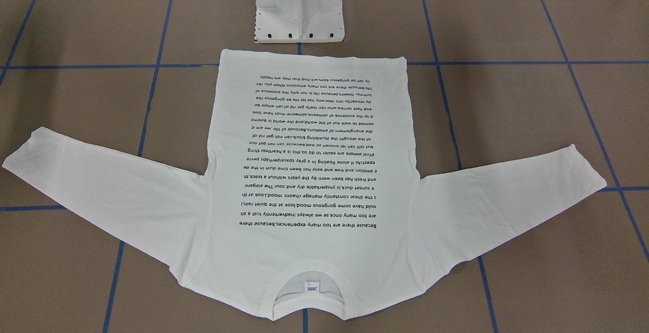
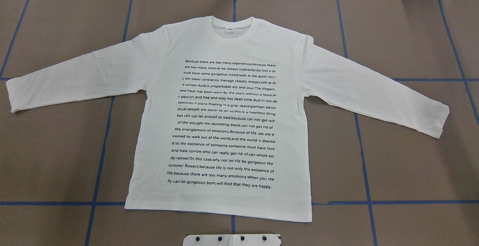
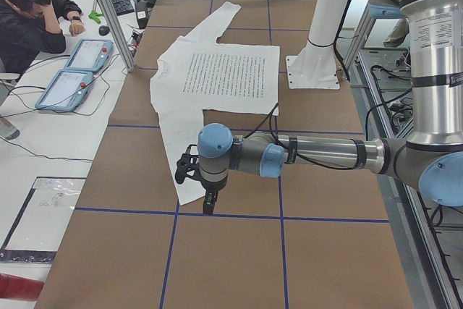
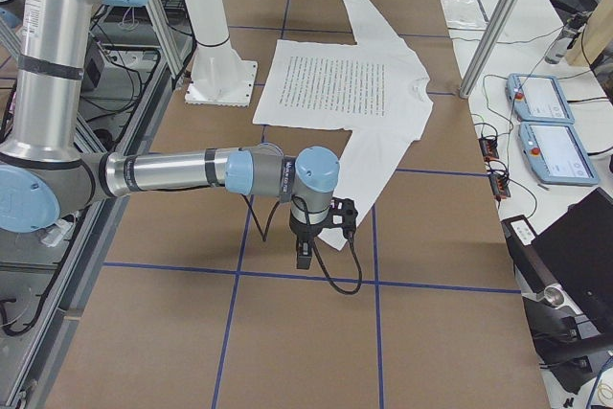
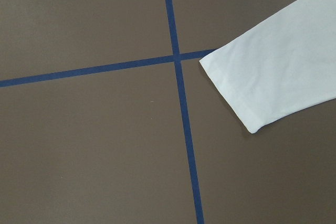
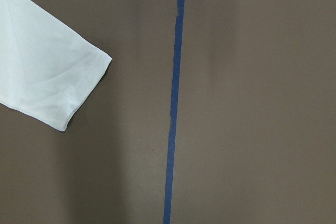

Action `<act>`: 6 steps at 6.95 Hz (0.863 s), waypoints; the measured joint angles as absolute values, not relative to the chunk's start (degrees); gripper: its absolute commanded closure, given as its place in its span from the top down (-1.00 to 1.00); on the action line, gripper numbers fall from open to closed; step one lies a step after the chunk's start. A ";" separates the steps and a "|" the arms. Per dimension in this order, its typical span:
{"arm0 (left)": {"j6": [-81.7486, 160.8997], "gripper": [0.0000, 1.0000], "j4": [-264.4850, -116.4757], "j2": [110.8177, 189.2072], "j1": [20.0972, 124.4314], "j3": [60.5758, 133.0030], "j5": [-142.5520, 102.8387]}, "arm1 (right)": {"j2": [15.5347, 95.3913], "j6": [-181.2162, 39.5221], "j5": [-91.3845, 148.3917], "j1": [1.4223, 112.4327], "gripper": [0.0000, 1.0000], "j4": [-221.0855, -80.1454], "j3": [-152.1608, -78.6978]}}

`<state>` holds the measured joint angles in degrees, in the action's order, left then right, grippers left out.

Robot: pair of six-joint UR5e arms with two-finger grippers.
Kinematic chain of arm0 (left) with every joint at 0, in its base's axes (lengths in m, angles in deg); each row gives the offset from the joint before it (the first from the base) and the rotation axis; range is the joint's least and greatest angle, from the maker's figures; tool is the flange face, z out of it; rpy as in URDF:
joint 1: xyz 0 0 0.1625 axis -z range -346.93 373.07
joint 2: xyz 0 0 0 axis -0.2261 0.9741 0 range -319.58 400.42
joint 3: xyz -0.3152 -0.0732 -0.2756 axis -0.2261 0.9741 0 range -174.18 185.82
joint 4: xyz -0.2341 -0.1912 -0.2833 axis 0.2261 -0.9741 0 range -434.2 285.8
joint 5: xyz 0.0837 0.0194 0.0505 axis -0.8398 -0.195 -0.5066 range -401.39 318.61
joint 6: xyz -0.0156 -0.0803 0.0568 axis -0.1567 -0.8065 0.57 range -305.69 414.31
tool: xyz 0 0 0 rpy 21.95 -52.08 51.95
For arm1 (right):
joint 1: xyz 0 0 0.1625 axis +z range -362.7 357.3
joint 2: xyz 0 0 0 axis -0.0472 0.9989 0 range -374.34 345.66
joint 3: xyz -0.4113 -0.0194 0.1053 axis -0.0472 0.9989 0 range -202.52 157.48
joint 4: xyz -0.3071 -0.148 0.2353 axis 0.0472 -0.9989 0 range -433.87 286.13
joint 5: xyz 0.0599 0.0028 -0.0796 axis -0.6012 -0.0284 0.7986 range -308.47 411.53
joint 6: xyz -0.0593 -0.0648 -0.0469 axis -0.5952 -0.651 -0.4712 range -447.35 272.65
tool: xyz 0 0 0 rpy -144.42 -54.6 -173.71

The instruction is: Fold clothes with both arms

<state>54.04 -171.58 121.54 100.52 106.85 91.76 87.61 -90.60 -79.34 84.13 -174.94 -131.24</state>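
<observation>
The white long-sleeved T-shirt [image 2: 224,43] lies flat on the brown table with its black text side up and both sleeves spread wide. Its collar points away from the robot. It also shows in the front view [image 1: 314,252] and both side views [image 3: 166,92] [image 4: 383,117]. My left gripper [image 3: 209,206] hangs above the table by the left sleeve's cuff [image 5: 273,77]. My right gripper [image 4: 303,254] hangs by the right sleeve's cuff [image 6: 47,77]. Both point down and are apart from the cloth. I cannot tell whether either is open or shut.
The white pedestal base [image 1: 299,19] stands at the shirt's hem on the robot's side. Blue tape lines [image 2: 366,202] grid the table. A seated person [image 3: 29,19] and two tablets [image 3: 72,70] are at a side table beyond the far edge.
</observation>
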 measured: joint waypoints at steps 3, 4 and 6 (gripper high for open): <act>54.04 1.00 -171.59 121.56 100.52 108.43 91.84 | 87.44 -90.62 -79.38 84.13 1.00 -174.94 -131.30; 54.06 1.00 -171.60 121.57 100.47 109.80 91.85 | 87.10 -90.66 -79.38 84.13 1.00 -174.94 -131.45; 54.04 1.00 -175.45 121.78 99.84 111.64 91.85 | 84.82 -90.52 -79.53 84.13 1.00 -174.94 -132.32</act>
<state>54.04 -175.45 121.78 99.84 111.64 91.85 84.82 -90.52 -79.53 84.13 -174.94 -132.32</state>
